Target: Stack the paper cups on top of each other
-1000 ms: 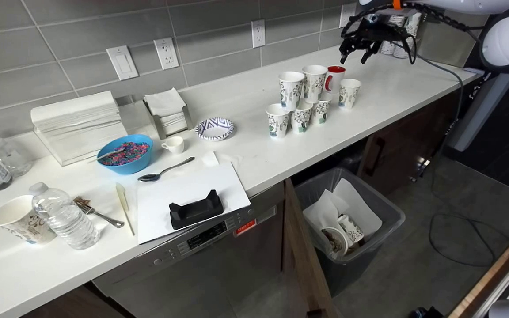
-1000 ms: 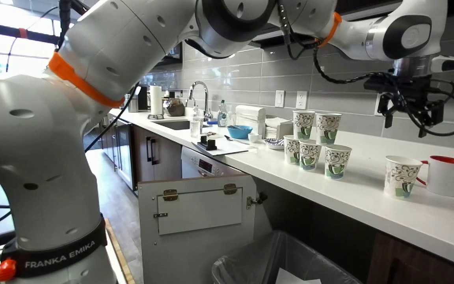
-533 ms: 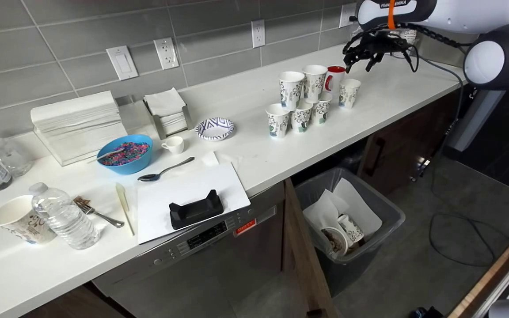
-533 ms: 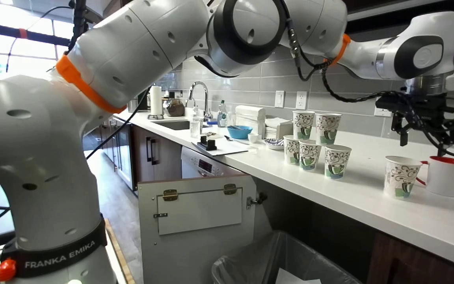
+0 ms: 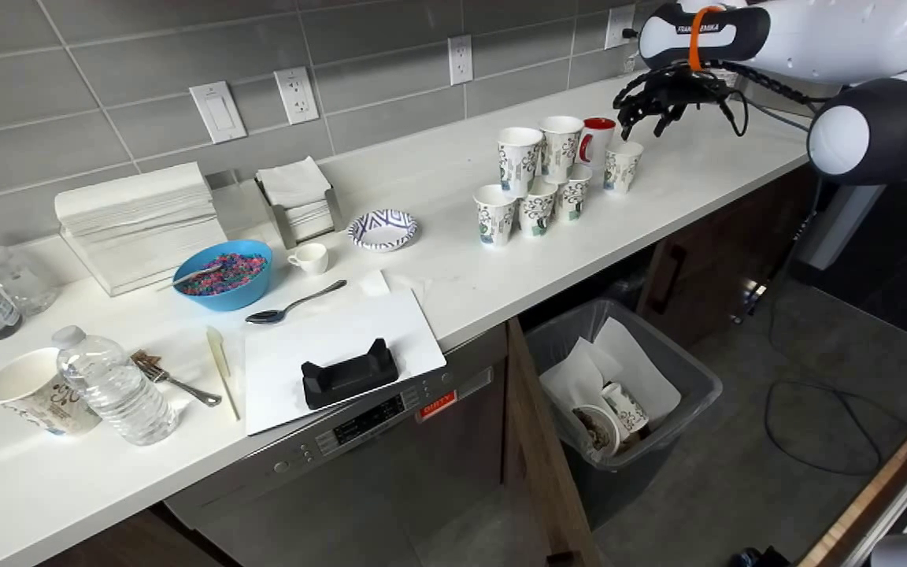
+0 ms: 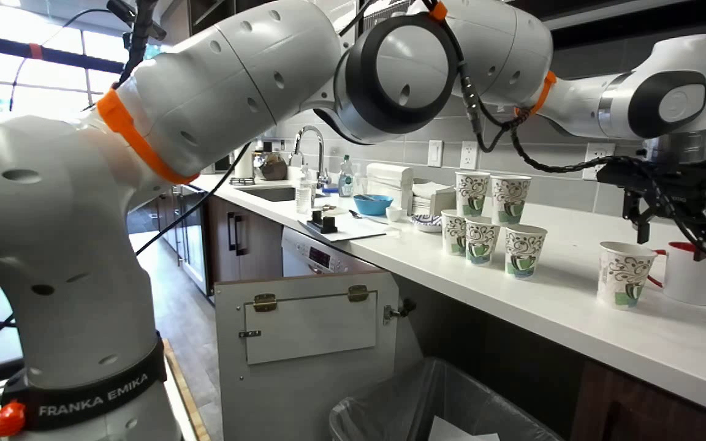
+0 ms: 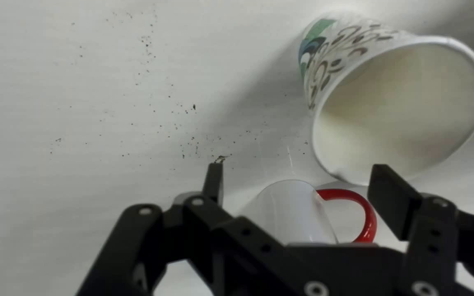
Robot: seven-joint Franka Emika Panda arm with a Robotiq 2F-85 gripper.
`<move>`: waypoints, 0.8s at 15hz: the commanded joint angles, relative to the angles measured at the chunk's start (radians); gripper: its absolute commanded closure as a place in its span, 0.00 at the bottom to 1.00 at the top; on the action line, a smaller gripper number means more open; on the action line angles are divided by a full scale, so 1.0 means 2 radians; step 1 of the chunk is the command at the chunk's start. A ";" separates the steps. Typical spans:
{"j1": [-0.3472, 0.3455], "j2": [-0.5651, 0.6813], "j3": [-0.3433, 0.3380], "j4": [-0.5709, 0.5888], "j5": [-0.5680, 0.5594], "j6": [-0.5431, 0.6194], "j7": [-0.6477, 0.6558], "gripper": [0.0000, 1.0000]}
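Note:
Three white printed paper cups stand in a lower row, with points on the left (image 5: 494,216), middle (image 5: 537,211) and right cup (image 5: 573,195). Two more cups stand upright on them, a left upper cup (image 5: 518,163) and a right upper cup (image 5: 560,151). A lone paper cup (image 6: 624,275) stands upright on the counter, apart from the stack; its open mouth faces the camera in the wrist view (image 7: 401,107). My gripper (image 6: 671,244) is open and empty, above the lone cup and the white mug. In the wrist view my fingers (image 7: 298,179) are wide apart.
A white mug with red inside and handle (image 6: 693,277) stands beside the lone cup, under my gripper. A patterned bowl (image 5: 383,230), a napkin holder (image 5: 300,201) and a blue bowl (image 5: 225,276) stand farther along. A trash bin (image 5: 701,386) is below the counter's front edge.
My gripper has moved down towards the counter, over the lone cup and the mug. In an exterior view it has also moved right. The cups have not moved.

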 commanded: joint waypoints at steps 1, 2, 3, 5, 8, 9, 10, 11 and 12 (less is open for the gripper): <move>-0.008 0.036 0.010 0.061 -0.011 -0.041 0.011 0.42; -0.004 0.034 0.002 0.055 -0.003 -0.043 0.009 0.50; -0.003 0.036 0.002 0.058 -0.003 -0.046 0.009 0.58; -0.004 0.038 0.003 0.063 -0.002 -0.056 0.009 0.72; -0.001 0.036 0.005 0.064 -0.002 -0.089 0.007 0.96; 0.000 0.037 0.005 0.065 -0.002 -0.099 0.009 1.00; 0.002 0.037 0.004 0.067 -0.003 -0.106 0.008 1.00; 0.003 0.037 0.004 0.068 -0.004 -0.112 0.008 1.00; 0.004 0.035 0.004 0.071 -0.003 -0.116 0.012 1.00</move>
